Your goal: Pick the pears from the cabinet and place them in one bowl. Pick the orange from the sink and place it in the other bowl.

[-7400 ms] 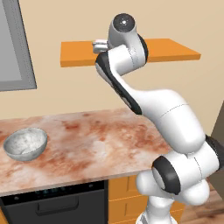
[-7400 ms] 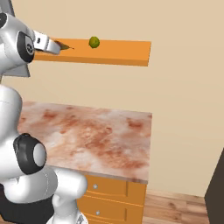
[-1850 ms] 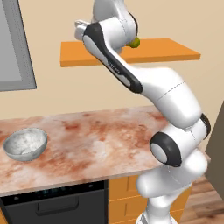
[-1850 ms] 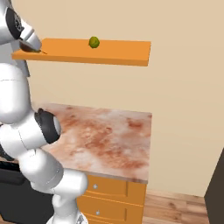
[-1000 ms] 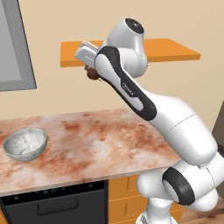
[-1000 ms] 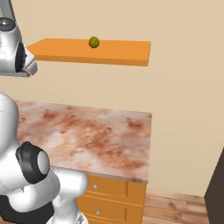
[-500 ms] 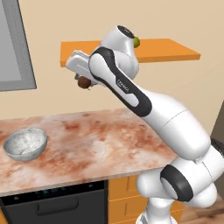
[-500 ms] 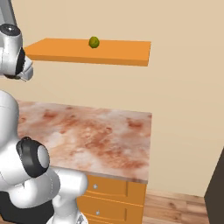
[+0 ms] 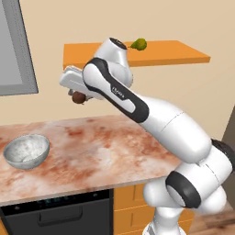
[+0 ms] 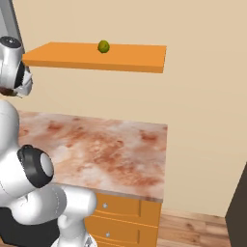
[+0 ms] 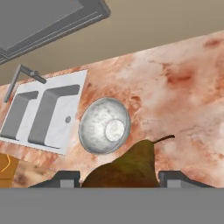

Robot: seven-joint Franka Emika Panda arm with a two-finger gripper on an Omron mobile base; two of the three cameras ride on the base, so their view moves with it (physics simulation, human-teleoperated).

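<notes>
Pincer [image 11: 119, 179]: pinching brown pear [image 11: 127, 168], high above surface [image 9: 92, 151]
Green pear [image 9: 139, 44]: on cabinet [image 9: 179, 53]
Speckled bowl [image 9: 26, 151]: on surface, beside sink [image 11: 41, 111]

My pictures are bright and even, with no glare. Shadows are soft. Everything looks a little fuzzy, like a drawing.

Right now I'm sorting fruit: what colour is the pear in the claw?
Dark brown pear; the hand view shows it best.
</notes>
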